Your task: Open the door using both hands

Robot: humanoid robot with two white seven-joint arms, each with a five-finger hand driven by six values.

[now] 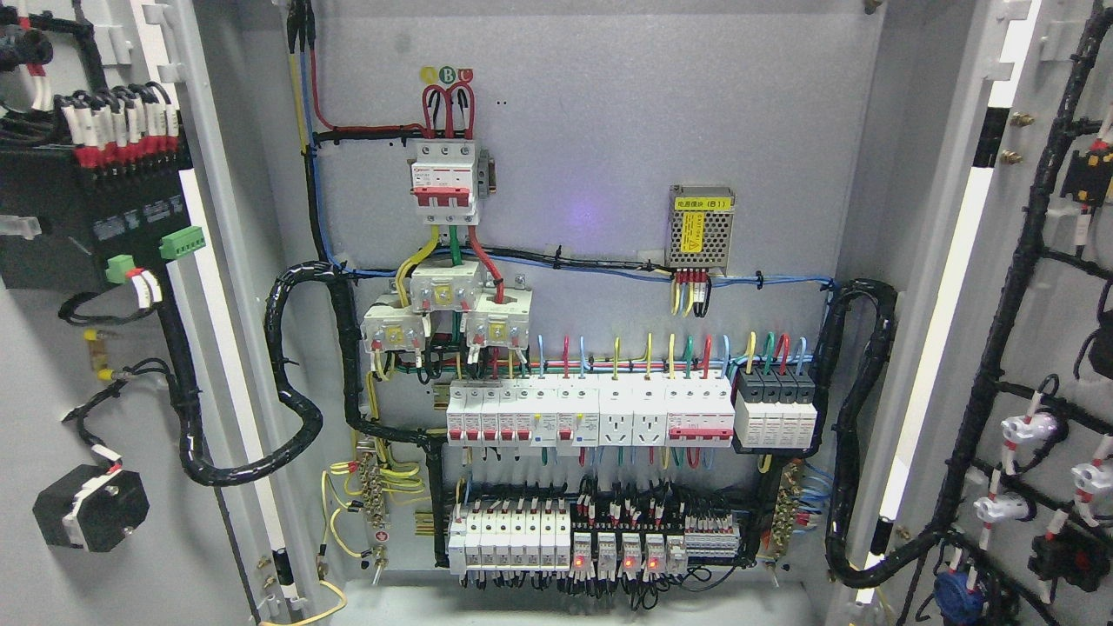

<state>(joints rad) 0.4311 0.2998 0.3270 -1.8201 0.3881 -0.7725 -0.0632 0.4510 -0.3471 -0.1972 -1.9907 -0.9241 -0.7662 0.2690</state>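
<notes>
Doors (113, 365) stand open, cropped at both edges; neither robot hand shows.

Cabinet back panel (609, 130): plain grey. Left door (104, 391) and right door (1026, 348): grey. Main breaker (444, 184): white with red levers. Power supply (700, 226): silver, perforated, yellow label. Cable looms (291, 374): black.

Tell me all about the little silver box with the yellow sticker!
The silver box looks like metal with rows of small vent holes. It sits upright on the grey back panel, right of the middle. Its front carries a yellow warning sticker, and a yellow label with print runs along the top. Red, yellow and black wires plug into its underside. Blue cables run just below.
</notes>
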